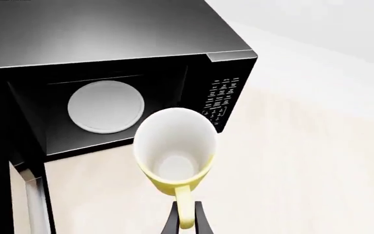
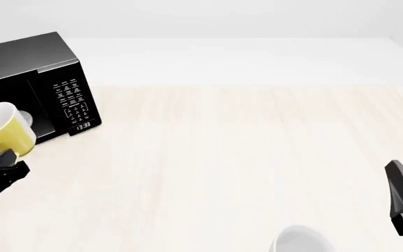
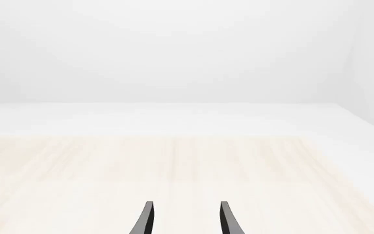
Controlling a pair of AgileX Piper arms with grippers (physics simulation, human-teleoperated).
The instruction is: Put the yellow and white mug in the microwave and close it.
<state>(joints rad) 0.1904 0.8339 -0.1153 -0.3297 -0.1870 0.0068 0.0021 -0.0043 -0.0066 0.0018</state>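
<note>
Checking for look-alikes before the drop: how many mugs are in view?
2. The yellow and white mug hangs by its handle in the left tool before the open microwave. A white mug is cut off at the front view's bottom edge.

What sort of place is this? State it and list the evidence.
Likely a simulated kitchen-style tabletop, not a real room: a pale wood-look table against blank white surroundings, an open black microwave, and a yellow mug held by its handle in the left gripper.
</note>
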